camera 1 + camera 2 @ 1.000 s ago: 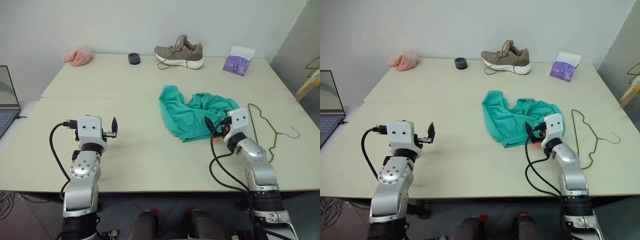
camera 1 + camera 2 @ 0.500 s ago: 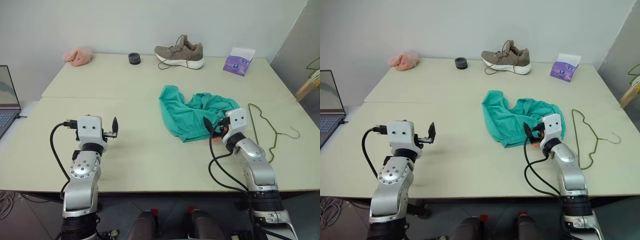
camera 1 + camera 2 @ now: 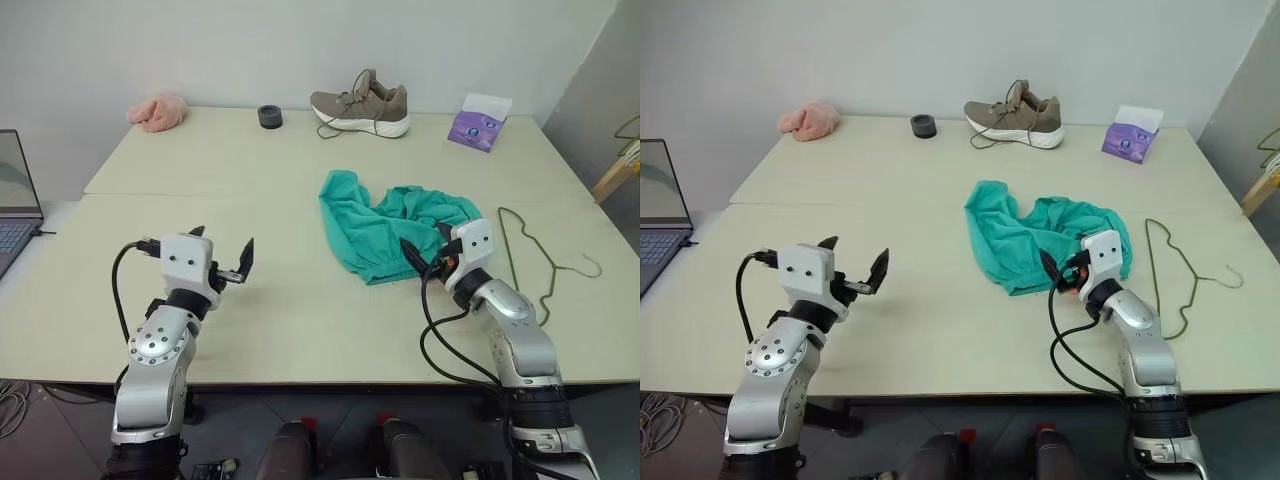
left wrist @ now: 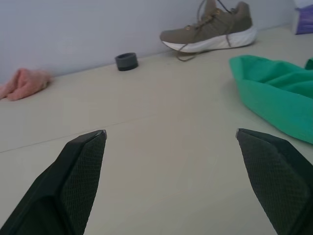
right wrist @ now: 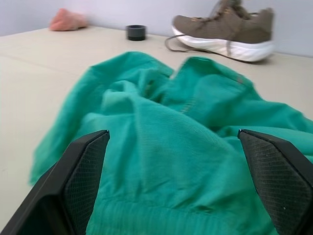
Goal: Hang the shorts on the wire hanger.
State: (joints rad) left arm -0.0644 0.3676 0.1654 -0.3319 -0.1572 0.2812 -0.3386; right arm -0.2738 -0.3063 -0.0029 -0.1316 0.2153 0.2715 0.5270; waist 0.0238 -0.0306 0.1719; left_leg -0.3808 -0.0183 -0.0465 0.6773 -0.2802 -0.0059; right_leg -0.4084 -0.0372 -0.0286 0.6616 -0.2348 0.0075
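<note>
shorts (image 3: 393,232): crumpled on the bench (image 3: 280,170), not yet hung
wire hanger (image 3: 527,252): flat beside them, seemingly untouched
right pincer (image 3: 424,247): spread wide at the hem
left pincer (image 3: 222,254): spread wide, empty

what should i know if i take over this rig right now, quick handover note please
Left gripper: open, holding nothing, above bare table, well left of the shorts.
Right gripper: open, holding nothing, at the near edge of the shorts, pointing into the fabric.
Shorts: crumpled on the table, right of centre.
Hanger: flat on the table just right of the shorts, untouched.
Done: nothing grasped.
Left: grip the shorts, pick up the hanger, hang the shorts on it.
</note>
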